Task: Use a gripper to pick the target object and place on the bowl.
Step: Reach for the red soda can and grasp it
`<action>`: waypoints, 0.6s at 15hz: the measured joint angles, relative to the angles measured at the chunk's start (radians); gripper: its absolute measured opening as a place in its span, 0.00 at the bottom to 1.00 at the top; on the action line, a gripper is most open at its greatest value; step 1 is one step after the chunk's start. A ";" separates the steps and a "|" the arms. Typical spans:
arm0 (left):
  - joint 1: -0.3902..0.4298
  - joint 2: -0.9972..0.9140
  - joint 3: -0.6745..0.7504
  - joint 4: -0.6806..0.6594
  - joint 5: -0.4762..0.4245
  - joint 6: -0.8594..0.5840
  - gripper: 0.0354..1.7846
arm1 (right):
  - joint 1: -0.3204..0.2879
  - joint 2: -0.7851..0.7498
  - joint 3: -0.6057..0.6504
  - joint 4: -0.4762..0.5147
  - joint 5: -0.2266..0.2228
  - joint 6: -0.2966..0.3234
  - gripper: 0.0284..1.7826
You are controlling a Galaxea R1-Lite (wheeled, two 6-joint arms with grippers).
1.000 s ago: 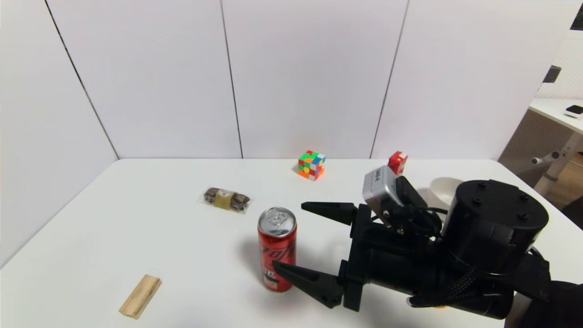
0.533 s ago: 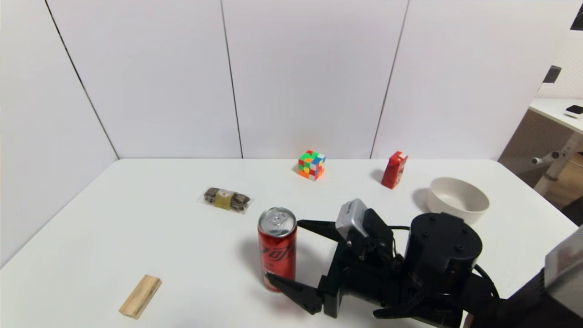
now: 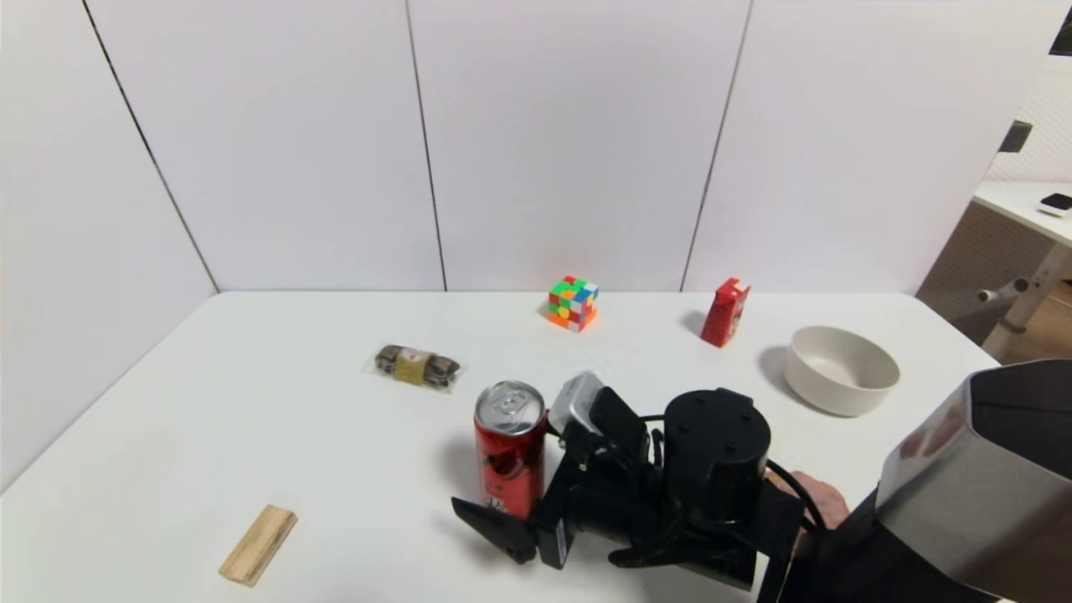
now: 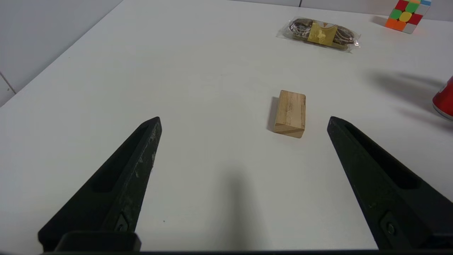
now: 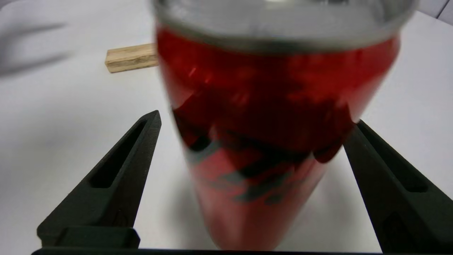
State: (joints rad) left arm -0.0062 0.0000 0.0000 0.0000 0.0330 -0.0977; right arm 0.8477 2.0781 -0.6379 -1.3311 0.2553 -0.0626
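- Head view: a white table (image 3: 276, 394) stands in a corner of plain white wall panels (image 3: 569, 142), with a second desk (image 3: 1022, 205) off to the right edge of the room.
- The right gripper (image 3: 507, 502) lies low over the table, fingers spread apart, one on each side of the upright red can (image 3: 509, 452); only the near finger (image 3: 490, 529) shows, the far one is hidden behind the can.
- Against the earlier pictures the gripper has dropped and slid forward: a second ago its tips sat just short of the can, now the can is between them. The can stays in the same spot.
- The off-white bowl (image 3: 842, 370) sits behind the gripper's body, well apart from it toward the right; a small red carton (image 3: 724, 312) and a coloured puzzle cube (image 3: 573, 303) lie beyond the gripper near the wall, a wrapped snack (image 3: 415, 366) beyond the can to its left, a wooden block (image 3: 258, 543) well to the left of the fingertips.
- Black lettering runs across the can, but it cannot be read.
- Left wrist view: the left gripper (image 4: 244, 118) hovers over bare table with fingers wide apart, the wooden block (image 4: 290, 113) just ahead between them, the snack (image 4: 320, 33) farther on.
- Right wrist view: the can (image 5: 269, 124) fills the gap between the two spread fingers (image 5: 116, 177); contact cannot be told.
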 joint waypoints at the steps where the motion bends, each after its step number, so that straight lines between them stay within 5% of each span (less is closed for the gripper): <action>1: 0.000 0.000 0.000 0.000 0.000 0.000 0.94 | 0.001 0.008 -0.025 0.019 -0.001 0.000 0.96; 6: 0.000 0.000 0.000 0.000 0.000 0.000 0.94 | -0.006 0.033 -0.052 0.025 -0.009 -0.001 0.96; 9: 0.000 0.000 0.000 0.000 0.000 0.000 0.94 | -0.009 0.039 -0.054 0.021 -0.009 0.004 0.69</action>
State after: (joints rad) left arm -0.0062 0.0000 0.0000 0.0000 0.0330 -0.0981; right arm 0.8389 2.1166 -0.6921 -1.3100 0.2466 -0.0589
